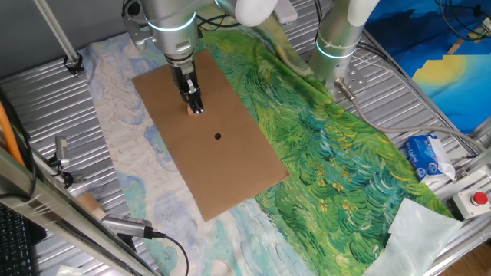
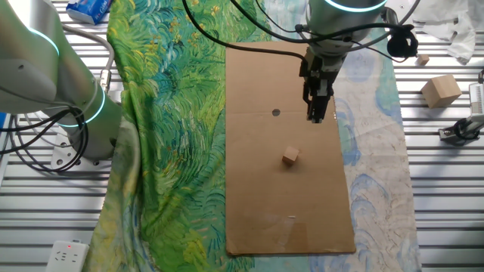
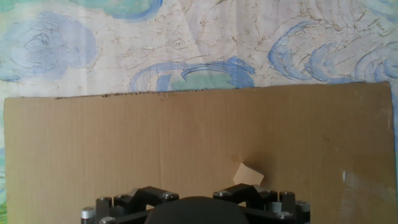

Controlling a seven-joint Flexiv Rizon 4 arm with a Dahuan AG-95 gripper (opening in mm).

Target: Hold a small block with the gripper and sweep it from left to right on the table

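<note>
Hand view puts the small block (image 3: 248, 175) at about 1 o'clock from my finger housings, lying on the cardboard (image 3: 155, 149) and turned corner-on; it sits just ahead of my right finger, not between the two. The other fixed view shows it apart from my gripper (image 2: 317, 115), down at 7 o'clock from my tips, on open cardboard (image 2: 257, 189). In one fixed view my fingers nearly cover the block (image 1: 192, 111), only a pale sliver showing.

My jaws hold nothing. They stand parted; how far I cannot tell.

Handling, as I judge it: bare wood, very light, stiff, not fragile. Flat faces should give a fair hold, but it is tiny and skewed, so a touch off-centre would likely flick it away. I would take opposite flat faces, low, after squaring to it.

Writing: none legible. A blue-and-white packet (image 1: 424, 156) at the table (image 1: 46, 61) edge bears print too small to read.
</note>
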